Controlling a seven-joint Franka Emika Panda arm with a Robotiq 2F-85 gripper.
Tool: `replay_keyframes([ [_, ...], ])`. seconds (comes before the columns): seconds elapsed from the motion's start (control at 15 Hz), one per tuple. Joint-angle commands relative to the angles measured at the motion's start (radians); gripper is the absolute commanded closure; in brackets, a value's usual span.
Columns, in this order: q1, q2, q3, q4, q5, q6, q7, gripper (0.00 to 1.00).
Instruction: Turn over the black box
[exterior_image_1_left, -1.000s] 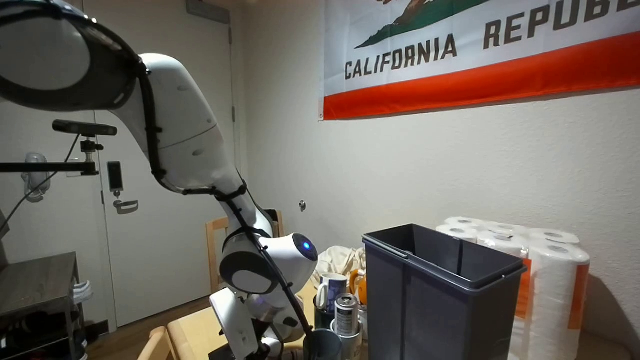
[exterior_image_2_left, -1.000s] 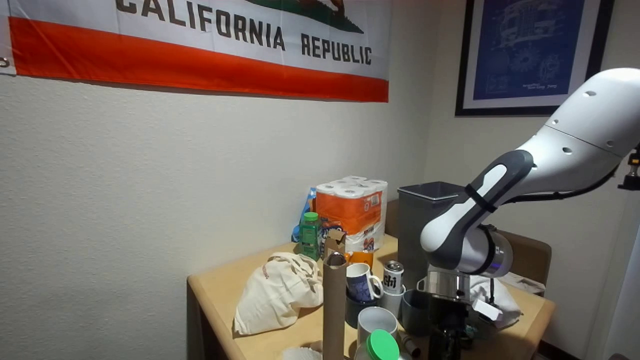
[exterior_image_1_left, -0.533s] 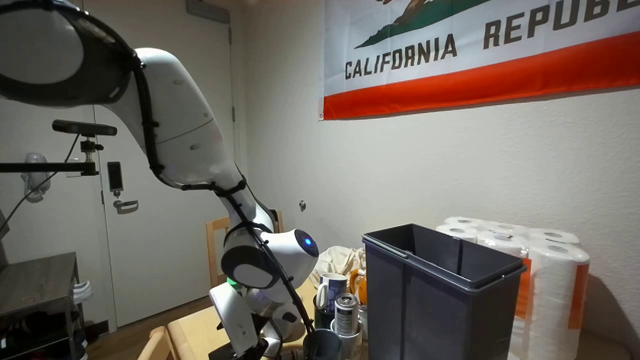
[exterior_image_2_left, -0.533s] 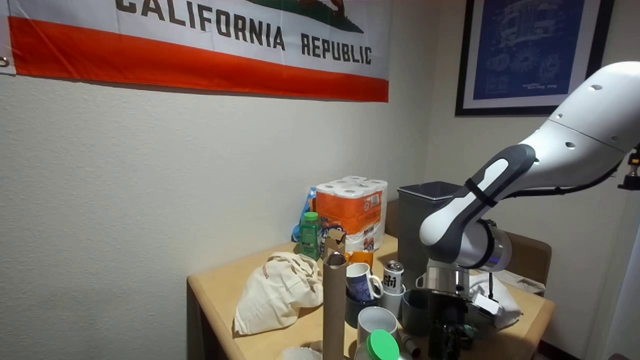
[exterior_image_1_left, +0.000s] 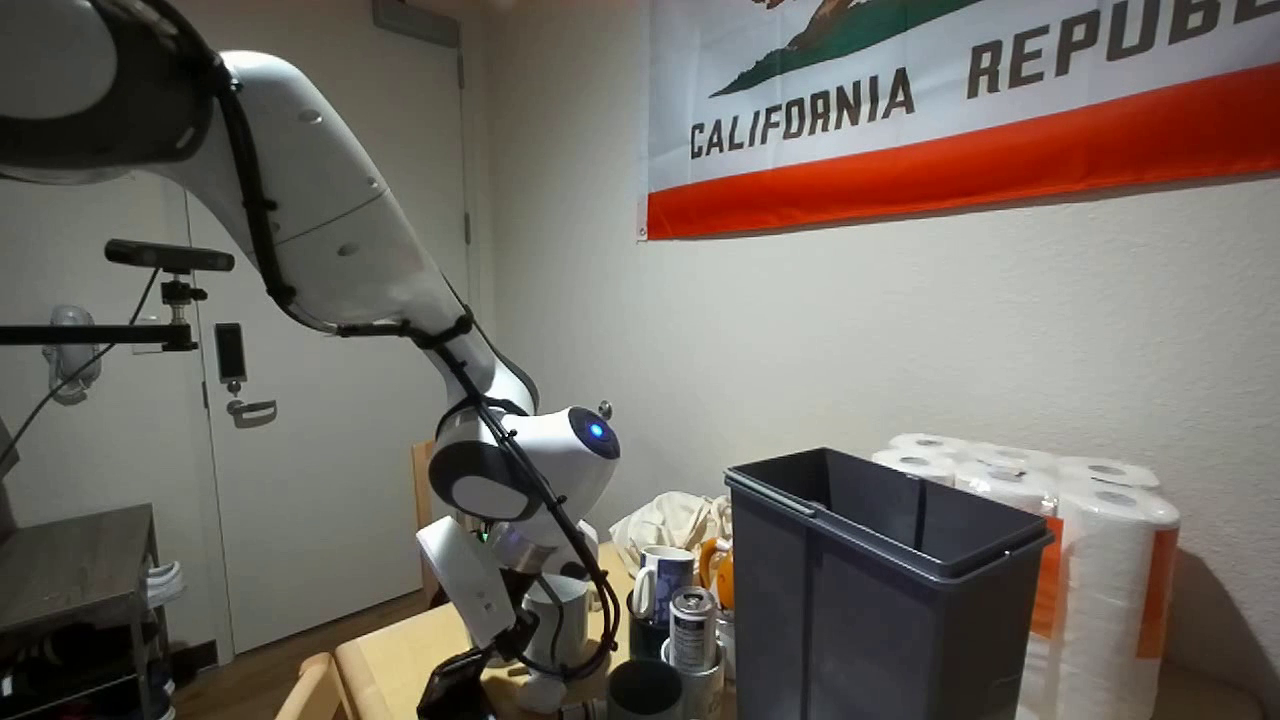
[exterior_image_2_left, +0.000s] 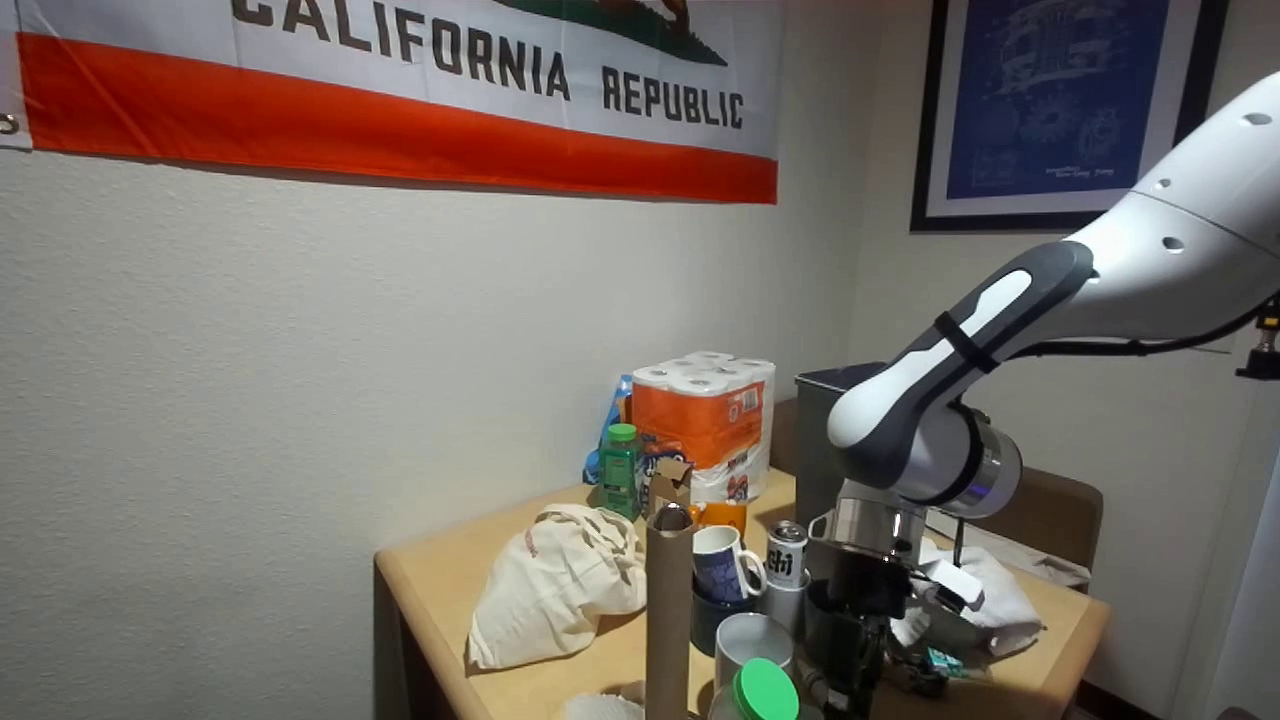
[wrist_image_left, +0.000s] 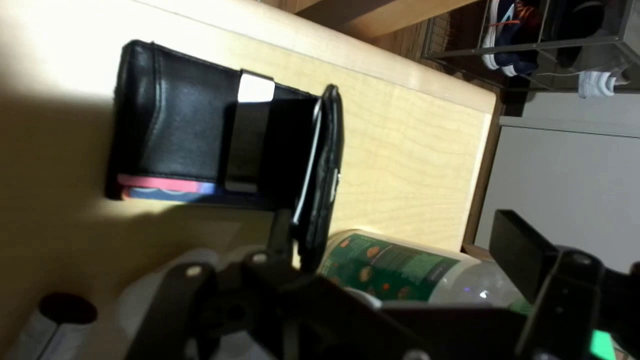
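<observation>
In both exterior views the arm (exterior_image_1_left: 345, 230) sloped downward, its bent wrist (exterior_image_1_left: 530, 460) low over the tabletop (wrist_image_left: 410, 145). In an exterior view, a patterned mug (exterior_image_1_left: 672, 580) and a can (exterior_image_1_left: 692, 635) stood between the wrist and the tall bin (exterior_image_1_left: 880, 620). In the wrist view, the black wallet (wrist_image_left: 210, 130) lay unfolded near a jar (wrist_image_left: 387, 265), one flap (wrist_image_left: 326, 165) raised, a strip of tabletop between it and the edge. The tool (wrist_image_left: 400, 237) was spread wide, released; one finger (wrist_image_left: 280, 235) was just beside the flap, contact unclear.
</observation>
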Motion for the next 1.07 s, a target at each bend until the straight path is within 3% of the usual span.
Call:
replay_keyframes([
  [0.0, 0.041, -0.041, -0.002, -0.028, 0.086, -0.006, -0.074, 0.0],
  [0.53, 0.125, 0.012, -0.002, -0.039, 0.219, -0.066, -0.169, 0.0],
  [1.0, 0.165, -0.066, -0.044, -0.089, 0.182, -0.029, -0.127, 0.0],
])
